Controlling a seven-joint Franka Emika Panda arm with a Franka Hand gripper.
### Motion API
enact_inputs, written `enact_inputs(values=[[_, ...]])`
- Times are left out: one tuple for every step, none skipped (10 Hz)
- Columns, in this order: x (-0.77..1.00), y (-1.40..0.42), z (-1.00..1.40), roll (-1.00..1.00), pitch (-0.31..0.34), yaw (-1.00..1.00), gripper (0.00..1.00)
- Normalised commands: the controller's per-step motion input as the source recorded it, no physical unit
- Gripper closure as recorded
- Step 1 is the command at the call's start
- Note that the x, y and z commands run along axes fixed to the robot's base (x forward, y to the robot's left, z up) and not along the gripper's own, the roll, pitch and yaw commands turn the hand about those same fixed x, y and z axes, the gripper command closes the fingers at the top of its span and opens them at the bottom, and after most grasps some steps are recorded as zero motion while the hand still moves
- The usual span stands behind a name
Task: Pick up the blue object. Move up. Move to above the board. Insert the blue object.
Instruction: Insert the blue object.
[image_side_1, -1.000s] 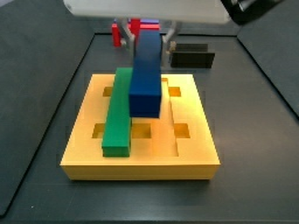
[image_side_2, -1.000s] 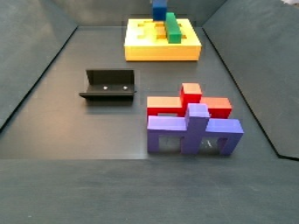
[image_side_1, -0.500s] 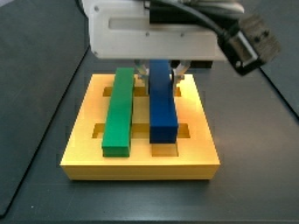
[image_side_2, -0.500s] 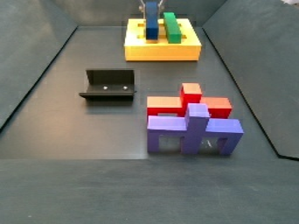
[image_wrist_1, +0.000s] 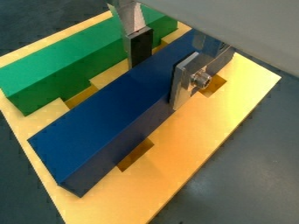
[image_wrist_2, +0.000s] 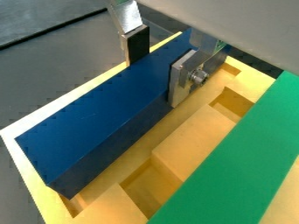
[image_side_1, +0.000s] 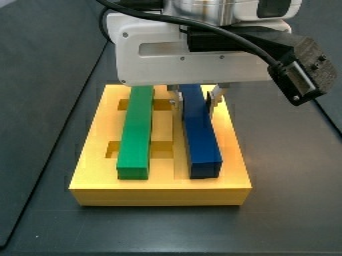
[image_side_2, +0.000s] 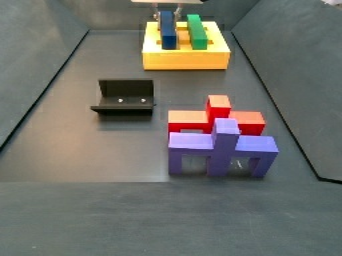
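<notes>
The blue object, a long dark blue bar, is held just over a lengthwise groove of the yellow board, parallel to the green bar. The gripper stands over the bar's far half, its fingers down at the bar's two long sides. In both wrist views the gripper straddles the blue object, and both pads look pressed to its sides. The board and green bar show there too. In a side view the board sits at the far end.
The dark fixture stands on the grey floor at mid-left. A red cross-shaped piece and a purple-blue piece stand together nearer the front. Dark walls edge the floor.
The blue object went from about level high above the board to just over its groove. The gripper came down and sideways with it.
</notes>
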Motion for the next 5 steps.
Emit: enact_inputs(values=[[-0.09, 0.12, -0.11, 0.00, -0.073, -0.04, 1.00], [-0.24, 0.07, -0.05, 0.00, -0.057, -0.10, 1.00], [-0.33, 0.06, -0.03, 0.00, -0.044, -0.14, 1.00], [-0.37, 0.05, -0.05, 0.01, -0.040, -0.16, 1.00], [-0.35, 0.00, -0.06, 0.00, -0.049, -0.15, 1.00]])
